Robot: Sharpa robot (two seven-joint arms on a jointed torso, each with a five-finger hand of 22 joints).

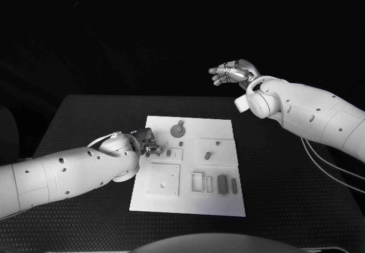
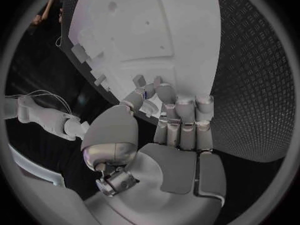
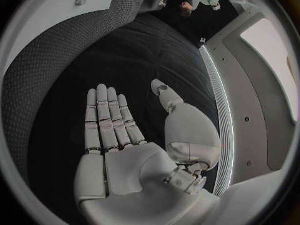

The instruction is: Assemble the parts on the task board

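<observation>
Left arm reaches in low over task board (image 1: 190, 163); left robot hand (image 1: 144, 143) at board's left edge, fingers curled in, fingertips (image 2: 147, 90) pinching small part (image 2: 150, 101). Right arm raised, bent; right robot hand (image 1: 234, 71) well beyond board's far right corner, fingers partly curled and close together, palm bare.

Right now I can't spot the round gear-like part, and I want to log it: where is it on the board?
In the head view the round part lies near the task board's far edge, left of centre, just beyond and to the right of the left hand.
</observation>
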